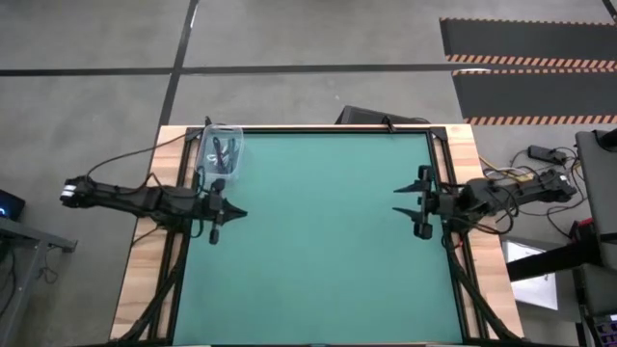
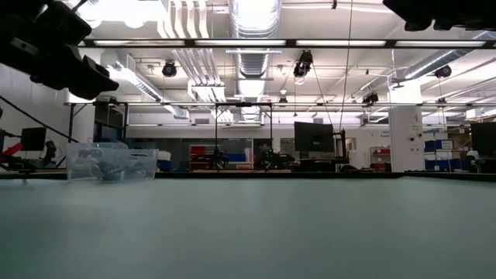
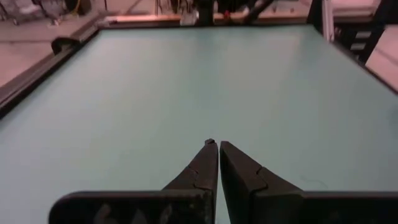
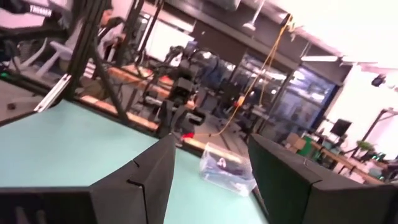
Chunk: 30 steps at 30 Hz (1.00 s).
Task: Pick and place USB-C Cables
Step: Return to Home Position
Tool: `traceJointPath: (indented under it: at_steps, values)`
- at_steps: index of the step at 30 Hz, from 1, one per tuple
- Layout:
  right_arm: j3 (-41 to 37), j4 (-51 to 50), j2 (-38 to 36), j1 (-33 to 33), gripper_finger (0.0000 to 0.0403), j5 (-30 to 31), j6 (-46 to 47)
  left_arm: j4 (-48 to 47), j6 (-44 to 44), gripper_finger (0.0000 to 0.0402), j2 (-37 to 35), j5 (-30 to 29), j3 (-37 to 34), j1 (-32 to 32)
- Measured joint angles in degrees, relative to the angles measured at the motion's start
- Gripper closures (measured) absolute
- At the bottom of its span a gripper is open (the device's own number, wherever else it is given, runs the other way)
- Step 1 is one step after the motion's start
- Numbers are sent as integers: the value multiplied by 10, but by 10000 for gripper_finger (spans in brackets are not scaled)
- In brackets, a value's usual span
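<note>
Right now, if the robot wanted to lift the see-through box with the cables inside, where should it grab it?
Probably the clear bin by its thin wall nearest the left gripper, coming straight down from above, with one of the fingers inside and one outside. The top is open, and the box looks too wide to pinch whole. The USB-C cables lie mid-box, so the rim is free.

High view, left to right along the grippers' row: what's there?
left gripper, shut → bare green mat → right gripper, open. Left out: the transparent bin holding the USB-C cables, which shares the left gripper's span, farther up the picture.
</note>
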Motion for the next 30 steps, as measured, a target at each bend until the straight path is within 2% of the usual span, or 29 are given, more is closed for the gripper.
traceJointPath:
  at_steps: [9, 16, 22, 30]
  values:
    - [-35, 4, -90, -16, 235, 26, -20, -1, 0, 402, -71, 0, -43, 0]
    - [-42, -59, -158, -38, 260, 36, -18, 18, 19, 401, -112, 0, -78, 0]
    - [-50, -75, -155, -41, 274, 39, -20, 66, 60, 401, -126, 4, -93, 0]
    - [-94, -62, -159, -41, 290, 39, 0, 93, 59, 401, -124, -2, -101, 0]
